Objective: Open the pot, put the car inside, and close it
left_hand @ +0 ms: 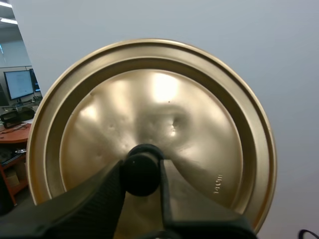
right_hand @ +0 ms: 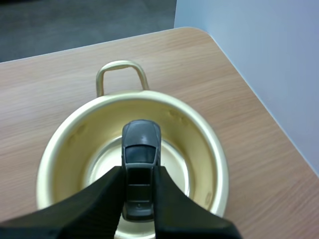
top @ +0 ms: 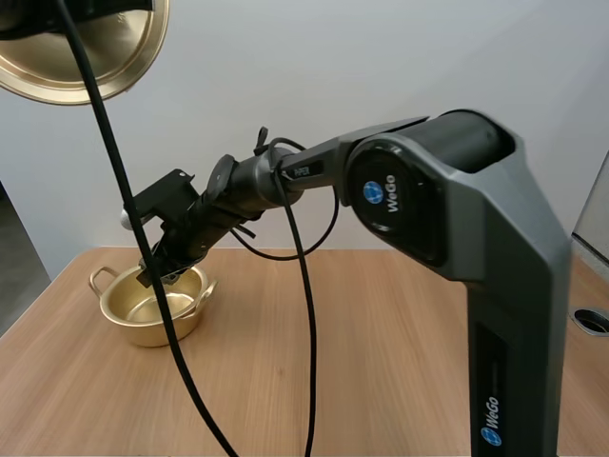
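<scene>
Gripping the grey car (right_hand: pixel 141 144) tight in right hand (right_hand: pixel 138 172), just over the open pot (right_hand: pixel 209 159), so as to drop it straight inside. Pot at 9 o'clock on the desk (top: pixel 381 362). Holding the lid (left_hand: pixel 199 124) by its knob (left_hand: pixel 142 181) in closed left hand (left_hand: pixel 141 168), high at 11 o'clock, to leave the mouth free. Release not yet done.

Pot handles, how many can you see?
2. In the high view, one handle sticks out at the left of the pot, the other handle at its right.
</scene>
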You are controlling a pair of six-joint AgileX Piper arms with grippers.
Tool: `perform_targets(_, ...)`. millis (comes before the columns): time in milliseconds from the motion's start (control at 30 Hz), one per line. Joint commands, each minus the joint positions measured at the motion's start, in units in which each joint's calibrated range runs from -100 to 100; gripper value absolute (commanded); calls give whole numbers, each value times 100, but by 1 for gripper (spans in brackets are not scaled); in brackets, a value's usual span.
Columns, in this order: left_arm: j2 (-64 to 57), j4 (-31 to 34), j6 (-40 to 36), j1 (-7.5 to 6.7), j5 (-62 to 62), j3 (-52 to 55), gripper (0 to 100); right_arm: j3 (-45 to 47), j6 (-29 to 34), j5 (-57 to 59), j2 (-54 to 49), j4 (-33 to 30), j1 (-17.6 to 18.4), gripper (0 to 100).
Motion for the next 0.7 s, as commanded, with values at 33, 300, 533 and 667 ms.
perform_targets(33, 8, -307, 13, 109, 0, 4, 0, -401, 2, -12, 865, 40, 0, 0)
perform_targets(300, 20, -347, 139, 131, 183, 18, 0, -439, 2, -121, 1381, -124, 0, 0)
perform_targets(533, 20, -347, 145, 131, 245, 18, 0, -439, 18, -191, 1423, -86, 0, 58)
perform_targets(667, 20, -310, 145, 131, 327, 18, 0, -439, 72, -120, 1275, -86, 0, 70)
